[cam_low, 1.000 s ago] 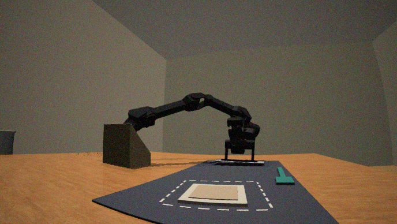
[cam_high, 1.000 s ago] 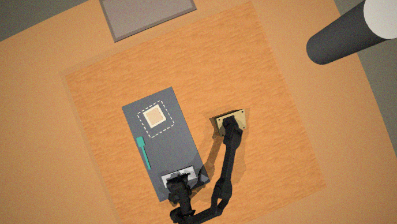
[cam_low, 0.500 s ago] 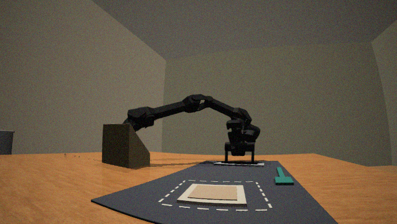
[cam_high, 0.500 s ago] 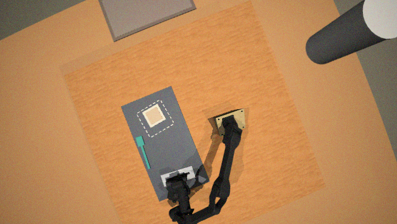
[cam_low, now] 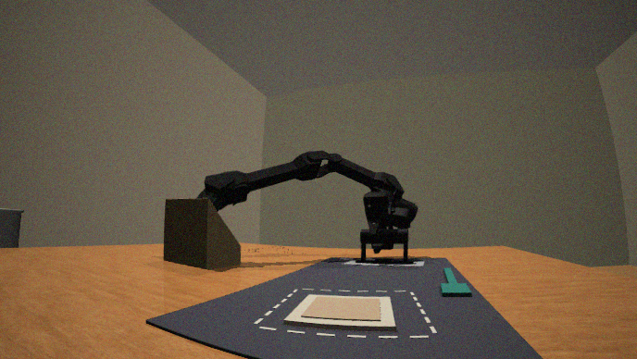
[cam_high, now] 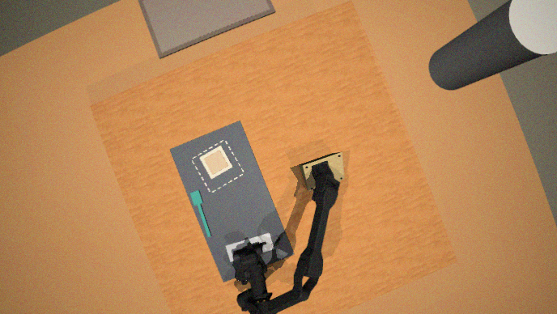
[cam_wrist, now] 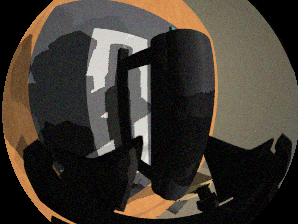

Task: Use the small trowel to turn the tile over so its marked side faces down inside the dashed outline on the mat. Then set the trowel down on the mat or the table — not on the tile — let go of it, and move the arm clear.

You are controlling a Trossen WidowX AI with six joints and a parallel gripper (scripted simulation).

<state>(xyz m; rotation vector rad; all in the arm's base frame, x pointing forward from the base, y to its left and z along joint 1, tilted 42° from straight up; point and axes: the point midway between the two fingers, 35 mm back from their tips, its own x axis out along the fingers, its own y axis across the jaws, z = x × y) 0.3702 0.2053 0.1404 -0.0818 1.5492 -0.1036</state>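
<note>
One cream tile [cam_high: 216, 162] [cam_low: 342, 312], tan square upward, lying within the dashed outline on a dark mat [cam_high: 243, 202] [cam_low: 222, 319], teal flat-bladed tool [cam_high: 196, 197] [cam_low: 455, 290] nearby, the hand [cam_high: 248, 252] [cam_low: 382, 247] [cam_wrist: 173, 139] partly spread, gripping nothing, above the white plate [cam_high: 264, 239] [cam_low: 418, 264] [cam_wrist: 100, 45].

On my screens the table [cam_high: 283, 93] [cam_low: 93, 282] looks like orange-brown wood with a wavy grain, while the mat [cam_high: 231, 206] [cam_low: 384, 278] looks smooth and matt. I see the arm [cam_high: 317, 227] [cam_low: 273, 176] in dull black, the trowel [cam_high: 197, 198] [cam_low: 455, 290] like flat, matt plastic, and the tile [cam_high: 215, 162] [cam_low: 343, 310] smooth, without gloss.
</note>
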